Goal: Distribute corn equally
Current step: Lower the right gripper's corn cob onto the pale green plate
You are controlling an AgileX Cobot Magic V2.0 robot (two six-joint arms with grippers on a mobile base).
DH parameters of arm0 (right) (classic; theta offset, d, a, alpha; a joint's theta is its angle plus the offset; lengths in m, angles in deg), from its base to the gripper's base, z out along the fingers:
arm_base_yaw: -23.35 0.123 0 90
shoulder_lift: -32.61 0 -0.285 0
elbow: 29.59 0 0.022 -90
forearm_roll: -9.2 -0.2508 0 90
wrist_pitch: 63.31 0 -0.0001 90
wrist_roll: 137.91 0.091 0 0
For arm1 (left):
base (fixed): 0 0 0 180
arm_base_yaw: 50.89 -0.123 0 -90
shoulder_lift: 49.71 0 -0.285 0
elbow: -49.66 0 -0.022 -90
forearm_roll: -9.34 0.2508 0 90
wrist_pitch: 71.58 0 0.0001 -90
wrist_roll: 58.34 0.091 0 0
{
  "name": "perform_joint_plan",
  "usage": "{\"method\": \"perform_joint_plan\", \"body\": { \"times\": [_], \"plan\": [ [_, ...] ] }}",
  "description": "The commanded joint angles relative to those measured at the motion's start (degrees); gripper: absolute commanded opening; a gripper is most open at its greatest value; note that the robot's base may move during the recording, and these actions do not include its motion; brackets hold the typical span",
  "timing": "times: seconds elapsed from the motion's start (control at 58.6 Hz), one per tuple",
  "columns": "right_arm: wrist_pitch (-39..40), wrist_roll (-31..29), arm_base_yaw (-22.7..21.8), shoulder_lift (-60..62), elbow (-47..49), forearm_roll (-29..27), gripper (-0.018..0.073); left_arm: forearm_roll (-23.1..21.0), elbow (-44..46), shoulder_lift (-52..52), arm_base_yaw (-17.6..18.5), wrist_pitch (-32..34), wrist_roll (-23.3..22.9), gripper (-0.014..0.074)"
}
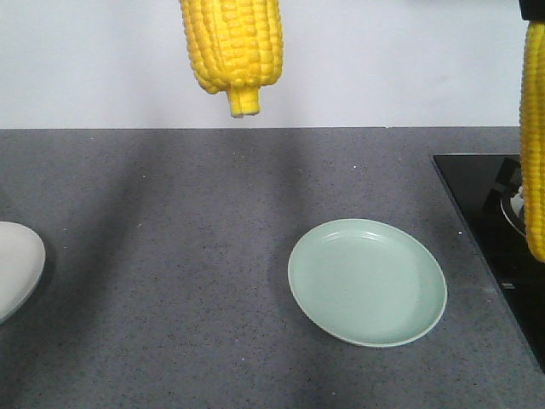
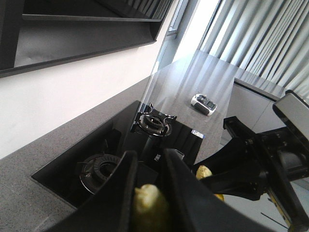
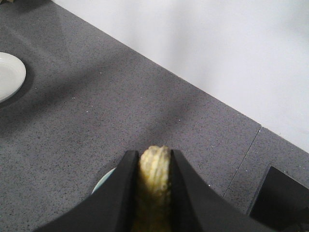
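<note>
Two yellow corn cobs hang in the air in the front view. One cob [image 1: 232, 47] is at the top centre, stub end down; the other cob [image 1: 534, 141] hangs at the right edge. In the left wrist view my left gripper [image 2: 148, 158] is shut on a pale cob tip [image 2: 148, 205]. My right gripper [image 3: 154, 155] is shut on a cob [image 3: 154, 171] in the right wrist view. A pale green plate [image 1: 366, 281] lies on the counter, with nothing on it. A white plate [image 1: 13, 264] shows at the left edge; only part of it is in view.
A black gas hob [image 1: 490, 217] is set into the grey counter on the right, its burners [image 2: 153, 123] visible from the left wrist. The right arm [image 2: 260, 164] reaches across that view. A white wall runs behind the counter.
</note>
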Motion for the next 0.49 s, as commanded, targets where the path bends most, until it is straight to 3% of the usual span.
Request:
{"method": "perform_joint_plan", "body": {
  "times": [0.0, 0.477],
  "plan": [
    [5.3, 0.2, -0.4, -0.5, 1.0, -1.0, -0.0006, -2.6, 1.1, 2.6, 0.1, 1.7, -0.5, -0.0006],
    [8.0, -3.7, -0.4, -28.8, 1.0, -8.5, -0.0006, -2.6, 1.1, 2.6, 0.1, 1.7, -0.5, -0.0006]
  ]
}}
